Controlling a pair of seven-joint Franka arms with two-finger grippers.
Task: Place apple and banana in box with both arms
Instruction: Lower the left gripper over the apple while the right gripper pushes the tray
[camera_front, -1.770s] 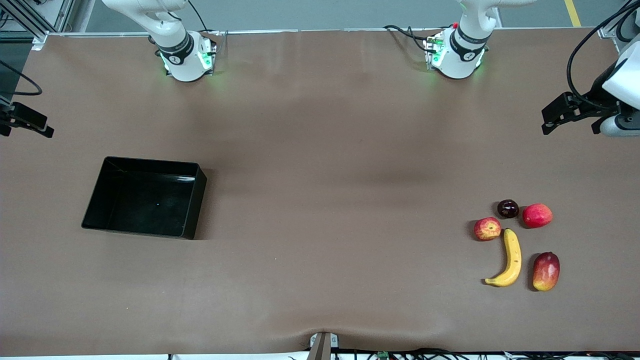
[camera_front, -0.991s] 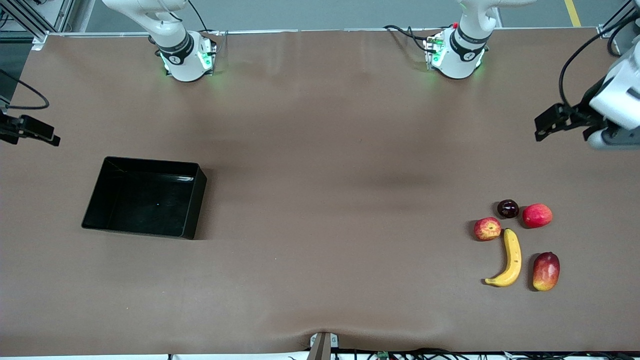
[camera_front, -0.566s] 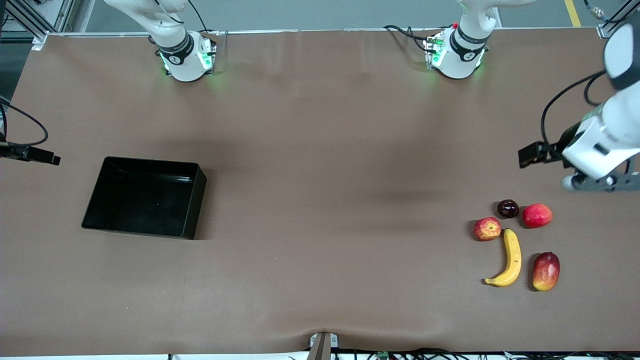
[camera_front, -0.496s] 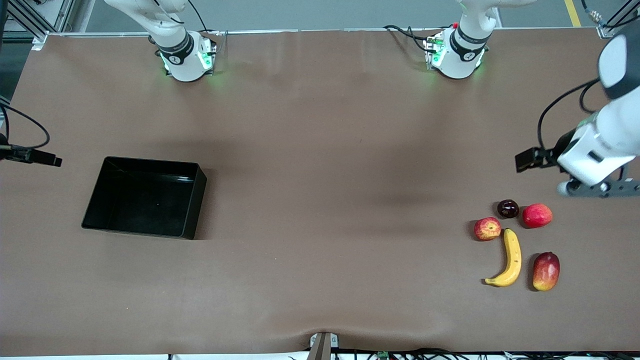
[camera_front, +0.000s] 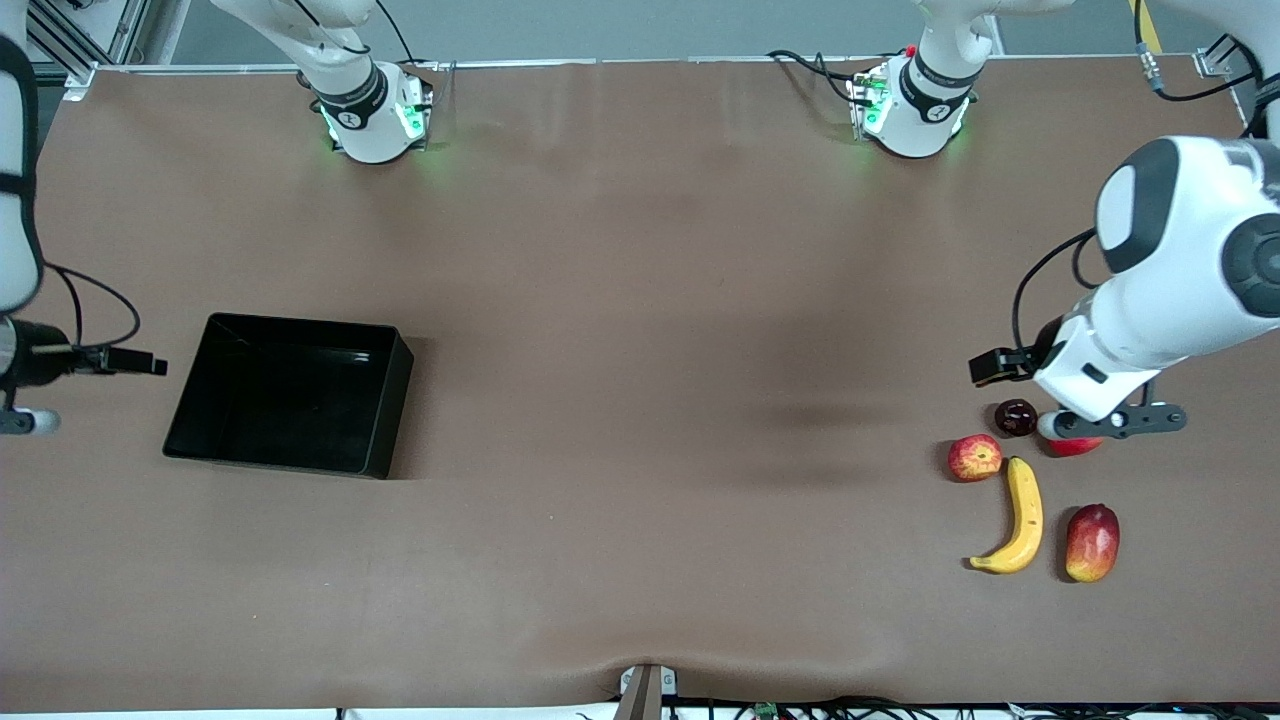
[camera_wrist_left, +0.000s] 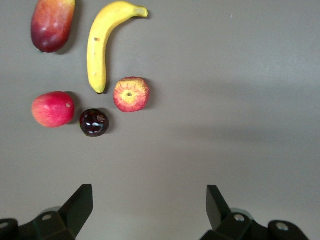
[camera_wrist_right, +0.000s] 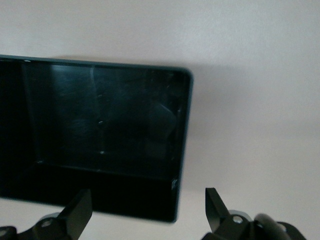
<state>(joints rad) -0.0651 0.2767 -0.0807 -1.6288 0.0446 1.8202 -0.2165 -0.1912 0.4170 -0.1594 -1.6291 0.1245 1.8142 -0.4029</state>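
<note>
The apple (camera_front: 975, 457), red with yellow streaks, lies at the left arm's end of the table, close to the tip of the curved yellow banana (camera_front: 1018, 520). Both show in the left wrist view: apple (camera_wrist_left: 131, 94), banana (camera_wrist_left: 102, 47). My left gripper (camera_wrist_left: 149, 200) is open and empty, up in the air over bare table beyond the fruits. The black box (camera_front: 396, 405) stands empty at the right arm's end. My right gripper (camera_wrist_right: 147, 205) is open and empty, over the table by the box's (camera_wrist_right: 183, 130) outer end.
A dark round fruit (camera_front: 1016, 417) lies just farther from the camera than the apple. A red-yellow mango (camera_front: 1092, 542) lies beside the banana. In the left wrist view the dark fruit (camera_wrist_left: 94, 122), red-pink fruit (camera_wrist_left: 53, 109) and mango (camera_wrist_left: 52, 22) surround the apple and banana.
The left arm swung in from the table's end and came toward the fruit cluster, covering part of the red-pink fruit. The right arm moved in toward the box. No fruit moved.
</note>
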